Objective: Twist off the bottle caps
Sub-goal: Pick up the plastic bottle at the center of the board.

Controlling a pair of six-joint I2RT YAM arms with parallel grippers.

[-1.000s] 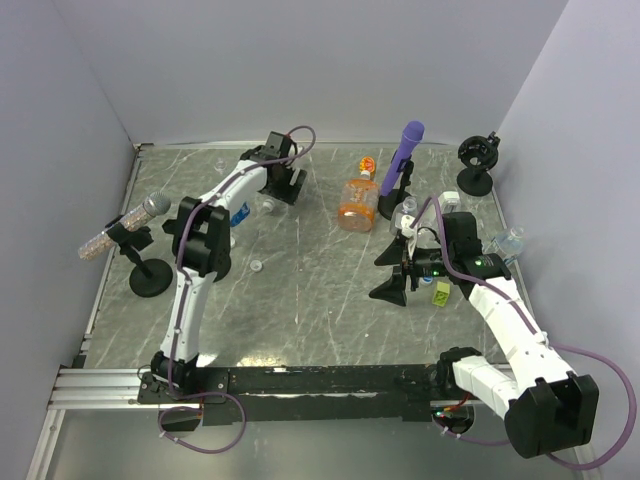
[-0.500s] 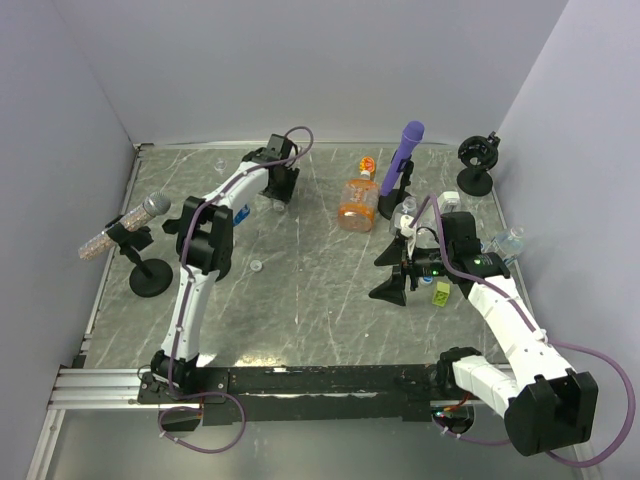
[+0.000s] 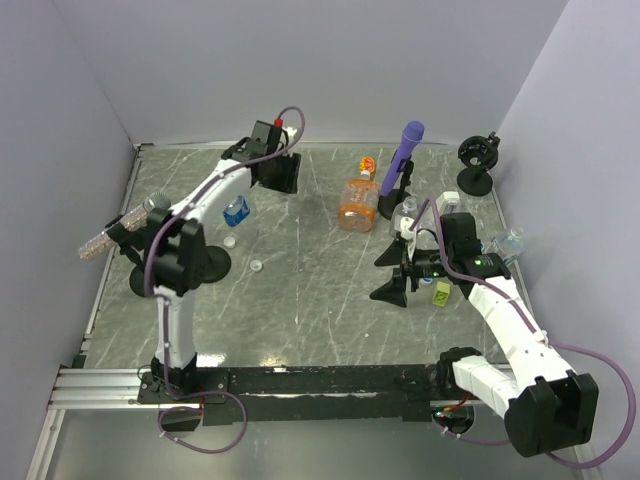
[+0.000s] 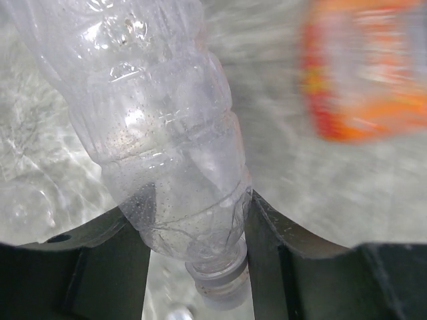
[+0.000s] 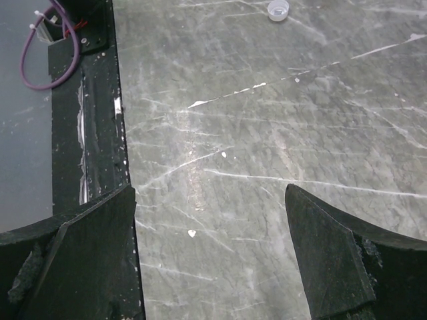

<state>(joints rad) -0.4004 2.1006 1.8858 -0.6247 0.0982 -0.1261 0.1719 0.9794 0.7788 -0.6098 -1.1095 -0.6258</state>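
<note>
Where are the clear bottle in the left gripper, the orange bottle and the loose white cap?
clear bottle (image 4: 173,147), left wrist view, on its ribbed body.
orange bottle (image 3: 356,208), top view, middle of its body.
white cap (image 5: 278,9), right wrist view, centre of the cap.

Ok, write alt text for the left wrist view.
A clear ribbed plastic bottle fills the frame, pinched near its neck by the black left end effector, neck pointing toward the bottom. A blurred orange bottle shows upper right, over the grey marbled table.
</note>
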